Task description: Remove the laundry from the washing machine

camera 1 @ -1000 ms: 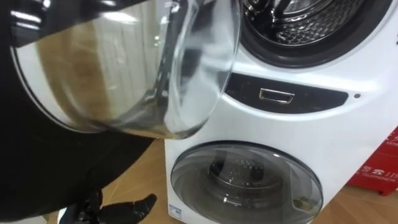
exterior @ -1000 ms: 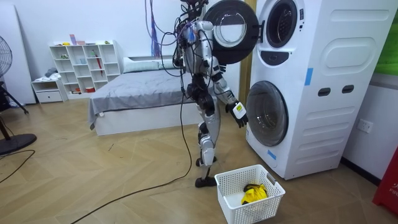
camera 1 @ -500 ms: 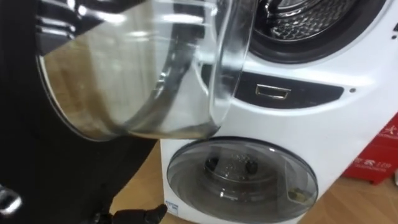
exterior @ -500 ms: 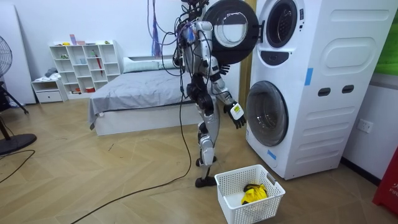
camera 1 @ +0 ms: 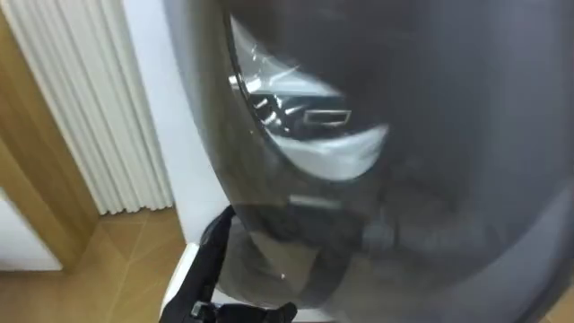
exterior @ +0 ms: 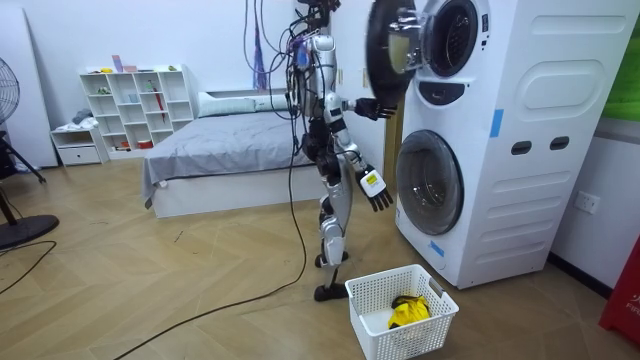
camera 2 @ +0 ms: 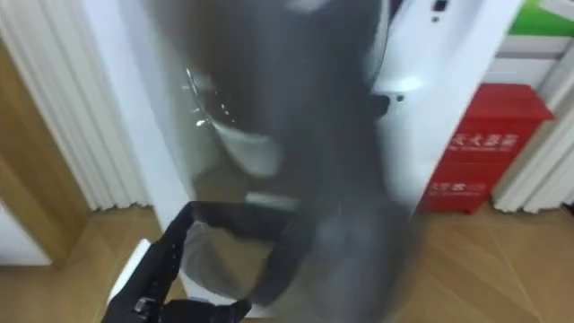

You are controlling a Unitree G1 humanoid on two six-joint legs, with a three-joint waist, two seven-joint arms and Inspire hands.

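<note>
Hanging right hand (exterior: 377, 193), clothes (exterior: 408, 312) in basket (exterior: 385, 278) below

right hand (exterior: 377, 192) low, fingers relaxed | left hand (exterior: 373, 105) raised, seemingly chest-high

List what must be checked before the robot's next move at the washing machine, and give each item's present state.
1. Way to the drum clear: not ok. The upper door stands partway open, between the robot's head and the machine.
2. Left hand at the upper door's lower edge: ok. Whether it grips the door: cannot tell.
3. Right hand free: ok. It hangs low before the lower door, fingers relaxed and empty.
4. Basket in place: ok. It sits on the floor by the robot's feet.
5. Clothes already out: ok. A yellow cloth lies in the basket.
6. Clothes left in the drum: cannot tell.
</note>
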